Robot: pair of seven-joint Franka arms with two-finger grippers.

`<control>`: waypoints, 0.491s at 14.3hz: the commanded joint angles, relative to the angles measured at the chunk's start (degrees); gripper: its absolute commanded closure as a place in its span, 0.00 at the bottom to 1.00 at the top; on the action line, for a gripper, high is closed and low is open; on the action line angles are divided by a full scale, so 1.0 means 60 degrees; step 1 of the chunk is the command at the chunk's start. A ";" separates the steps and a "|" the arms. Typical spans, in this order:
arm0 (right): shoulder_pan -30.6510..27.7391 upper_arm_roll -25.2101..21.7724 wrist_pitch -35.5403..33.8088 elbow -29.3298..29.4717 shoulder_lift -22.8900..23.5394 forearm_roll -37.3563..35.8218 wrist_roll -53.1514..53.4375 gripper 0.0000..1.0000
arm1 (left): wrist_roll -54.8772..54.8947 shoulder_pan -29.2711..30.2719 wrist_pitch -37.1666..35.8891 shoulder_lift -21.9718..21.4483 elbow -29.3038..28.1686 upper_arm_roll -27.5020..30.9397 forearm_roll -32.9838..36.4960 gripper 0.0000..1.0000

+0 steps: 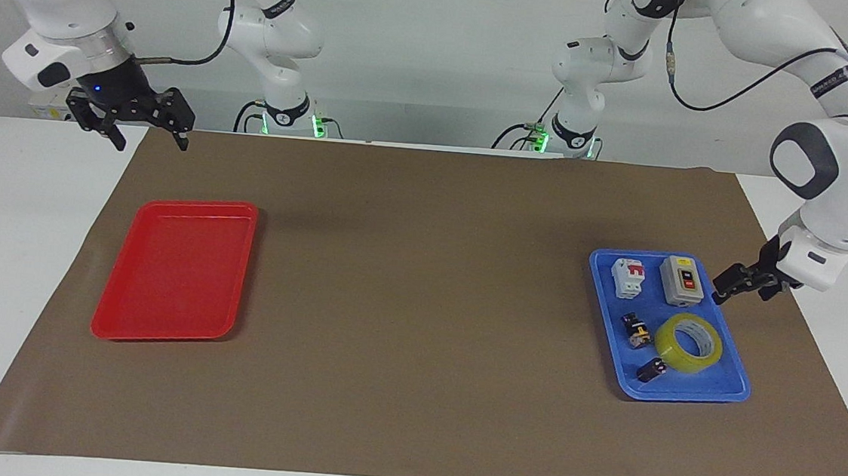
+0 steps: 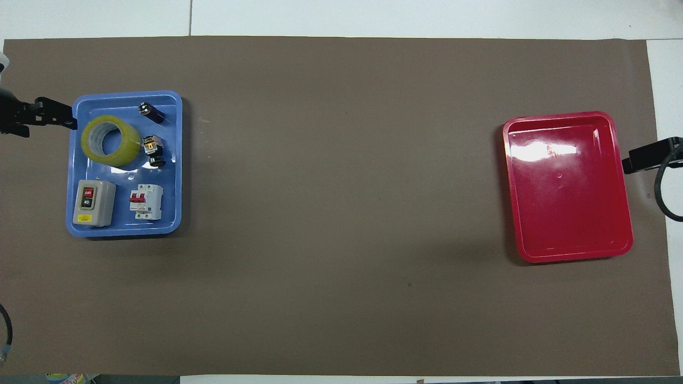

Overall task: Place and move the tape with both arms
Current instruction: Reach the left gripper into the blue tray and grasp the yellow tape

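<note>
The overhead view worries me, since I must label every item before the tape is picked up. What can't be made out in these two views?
- Left claw: cut off by the overhead view's edge; only its tips show by the blue tray.
- Right claw: likewise cut by the edge, beside the red tray.
- Two small dark parts beside the tape: too small to identify.
- Grey switch box: its yellow label is too small to read.
</note>
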 commanded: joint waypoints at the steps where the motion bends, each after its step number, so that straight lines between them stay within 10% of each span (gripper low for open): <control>1: -0.0085 0.0030 0.0148 -0.0196 -0.0138 0.0182 -0.0296 0.00 | 0.0255 0.0172 0.0892 0.0412 -0.0120 -0.0044 -0.0332 0.00; 7: -0.0070 0.0044 0.0148 -0.0196 -0.0138 0.0182 -0.0296 0.00 | 0.0168 0.0376 0.2140 0.0954 -0.1060 -0.0030 -0.0333 0.00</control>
